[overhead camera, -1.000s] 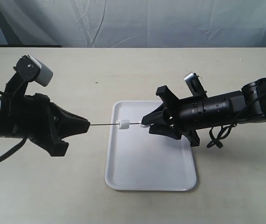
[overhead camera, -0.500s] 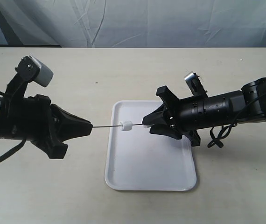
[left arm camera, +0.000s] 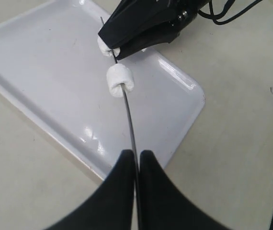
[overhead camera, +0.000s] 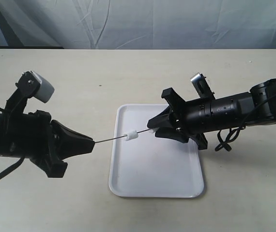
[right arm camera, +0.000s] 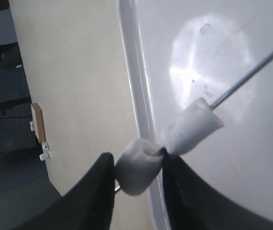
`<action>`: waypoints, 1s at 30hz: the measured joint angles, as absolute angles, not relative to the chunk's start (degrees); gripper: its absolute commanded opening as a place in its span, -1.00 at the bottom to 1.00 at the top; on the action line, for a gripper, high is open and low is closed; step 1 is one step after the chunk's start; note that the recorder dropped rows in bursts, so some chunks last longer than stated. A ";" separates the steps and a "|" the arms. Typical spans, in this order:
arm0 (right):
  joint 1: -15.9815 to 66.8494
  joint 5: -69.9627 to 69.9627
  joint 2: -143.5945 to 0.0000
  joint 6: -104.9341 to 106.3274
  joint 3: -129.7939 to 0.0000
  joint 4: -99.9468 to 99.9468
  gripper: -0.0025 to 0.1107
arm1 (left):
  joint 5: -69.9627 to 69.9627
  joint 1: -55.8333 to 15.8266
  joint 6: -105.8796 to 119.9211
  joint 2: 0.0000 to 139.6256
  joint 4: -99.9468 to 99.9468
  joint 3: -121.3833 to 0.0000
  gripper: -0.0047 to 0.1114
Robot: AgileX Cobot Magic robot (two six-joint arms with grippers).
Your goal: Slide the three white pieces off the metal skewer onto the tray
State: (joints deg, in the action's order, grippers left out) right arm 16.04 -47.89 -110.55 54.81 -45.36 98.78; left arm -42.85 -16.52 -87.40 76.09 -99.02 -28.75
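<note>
The thin metal skewer slants across the left rim of the white tray. My left gripper is shut on its near end, and the rod runs out from between the closed fingertips of this gripper. Two white pieces show. One white piece sits free on the rod above the tray. The other piece is at the rod's far end, squeezed between the jaws of my right gripper.
Both arms lie low over the beige table, the right one above the tray's right rim. A black cable loops beside the right arm. A grey cloth backdrop closes the far side.
My left gripper has dropped toward the near edge, so the skewer now slants instead of lying level. The free piece has shifted slightly along with it. The right gripper has held its place.
</note>
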 measured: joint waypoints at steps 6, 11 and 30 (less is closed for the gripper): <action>16.66 -47.50 -110.55 54.43 -45.36 98.90 -0.96 | -41.15 -19.65 -87.40 76.09 -98.98 -28.62 -0.92; 17.13 -46.83 -110.55 54.07 -45.36 99.48 -0.97 | -40.51 -20.14 -87.76 76.09 -98.98 -28.50 -0.92; 17.78 -52.50 -110.33 61.20 -45.86 100.21 -0.97 | -41.38 -20.88 -92.27 76.09 -100.21 -28.27 -0.33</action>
State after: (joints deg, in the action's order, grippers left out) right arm 17.78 -52.50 -110.33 61.20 -45.86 100.21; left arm -41.38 -20.88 -92.27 76.09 -100.21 -28.27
